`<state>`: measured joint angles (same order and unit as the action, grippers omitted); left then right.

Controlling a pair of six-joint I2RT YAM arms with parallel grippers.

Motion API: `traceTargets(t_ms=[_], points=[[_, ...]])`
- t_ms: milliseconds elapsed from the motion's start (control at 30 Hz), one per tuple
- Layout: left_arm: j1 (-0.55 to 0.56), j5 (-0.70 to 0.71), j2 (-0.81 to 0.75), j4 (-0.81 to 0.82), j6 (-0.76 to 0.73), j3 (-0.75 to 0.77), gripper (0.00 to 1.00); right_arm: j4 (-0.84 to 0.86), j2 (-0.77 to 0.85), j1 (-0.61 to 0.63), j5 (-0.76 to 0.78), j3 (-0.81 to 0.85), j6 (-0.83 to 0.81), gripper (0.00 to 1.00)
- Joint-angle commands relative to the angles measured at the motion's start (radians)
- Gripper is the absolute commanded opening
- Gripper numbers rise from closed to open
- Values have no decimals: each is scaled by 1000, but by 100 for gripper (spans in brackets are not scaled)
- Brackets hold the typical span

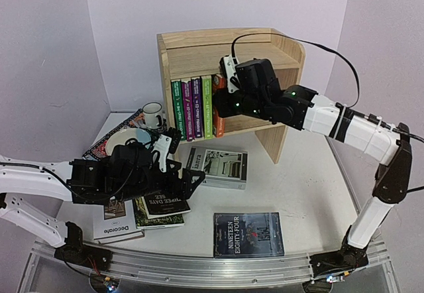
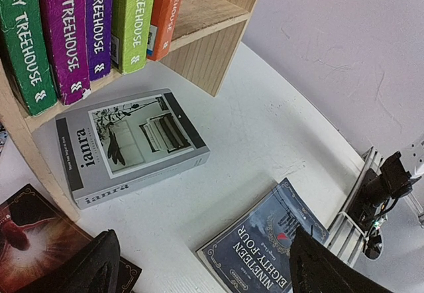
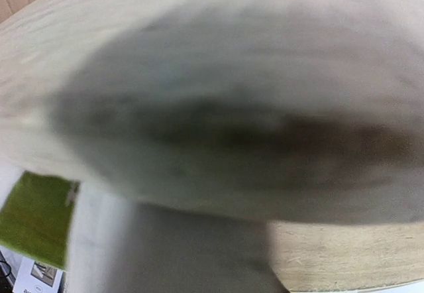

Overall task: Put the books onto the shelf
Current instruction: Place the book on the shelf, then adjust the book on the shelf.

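Several thin books stand in the lower tier of the pine shelf (image 1: 199,44): green (image 1: 177,109), purple (image 1: 192,106), light green (image 1: 207,106) and orange (image 1: 218,122). My right gripper (image 1: 228,97) reaches into that tier at the orange book; its wrist view is a dark blur, so its jaws cannot be read. The grey "ianra" (image 1: 216,166) (image 2: 132,144), "Nineteen Eighty-Four" (image 1: 248,234) (image 2: 265,246), a dark book (image 1: 165,202) and "Decorate" (image 1: 116,227) lie on the table. My left gripper (image 1: 182,167) (image 2: 205,266) hovers open and empty above the left pile.
A white mug (image 1: 153,114) and a patterned black mat (image 1: 109,144) with a pale disc sit left of the shelf. A metal rail (image 1: 199,266) runs along the near table edge. Pink walls close in behind and at both sides.
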<state>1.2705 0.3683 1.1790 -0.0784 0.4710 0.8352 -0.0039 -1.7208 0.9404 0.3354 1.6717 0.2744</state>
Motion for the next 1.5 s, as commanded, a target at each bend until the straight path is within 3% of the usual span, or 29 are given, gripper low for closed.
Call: traceTargets(t_ms=[0,400,667,1067,1467], points=[[-3,-3,-2,16,3,-6,90,101,-6,42,-48,70,0,31],[-4,0,-4,17,6,-9,90,79,27,55,-4,26,-3,39],[-4,-2,0,19,5,-7,90,79,99,54,32,-60,-18,54],[-4,-8,9,21,4,1,90,73,185,55,-5,-149,-45,65],[-5,14,-14,19,5,-5,90,95,320,53,56,-330,-130,64]])
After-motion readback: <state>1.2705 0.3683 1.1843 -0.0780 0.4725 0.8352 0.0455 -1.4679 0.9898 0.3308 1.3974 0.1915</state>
